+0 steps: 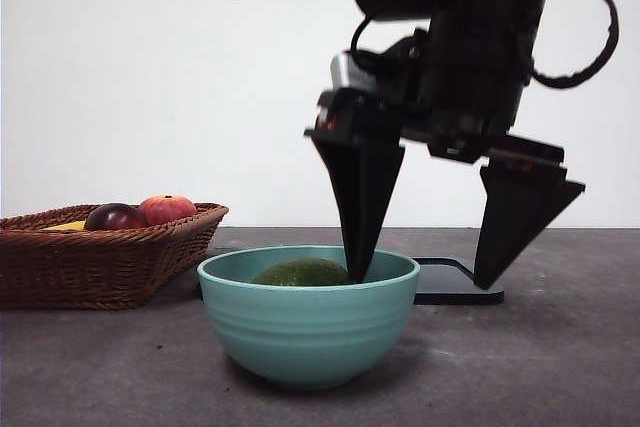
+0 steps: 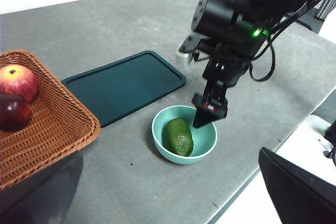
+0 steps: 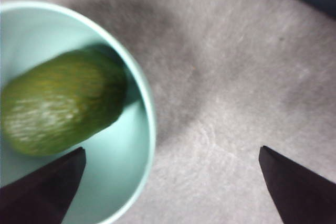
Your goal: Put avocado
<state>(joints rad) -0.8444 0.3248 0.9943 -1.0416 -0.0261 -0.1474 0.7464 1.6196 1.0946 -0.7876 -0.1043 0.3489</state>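
Observation:
The dark green avocado (image 1: pixel 300 272) (image 2: pixel 178 136) (image 3: pixel 63 108) lies on its side inside the teal bowl (image 1: pixel 305 337) (image 2: pixel 211 139) (image 3: pixel 148 114) near the table's front. My right gripper (image 1: pixel 430 267) (image 2: pixel 210 109) (image 3: pixel 170 153) hangs over the bowl's rim, open and empty. One jaw dips inside the bowl beside the avocado; the other stands outside it over bare table. My left gripper (image 2: pixel 170 151) is held high and back from the bowl, jaws wide apart and empty.
A wicker basket (image 1: pixel 100 262) (image 2: pixel 58 124) holds a red-orange peach (image 1: pixel 167 209) (image 2: pixel 17 81) and a dark maroon fruit (image 1: pixel 115 217) (image 2: pixel 11 113). A dark flat tray (image 1: pixel 455 287) (image 2: pixel 123 85) lies behind the bowl. The table's edge (image 2: pixel 247 182) runs close to the bowl.

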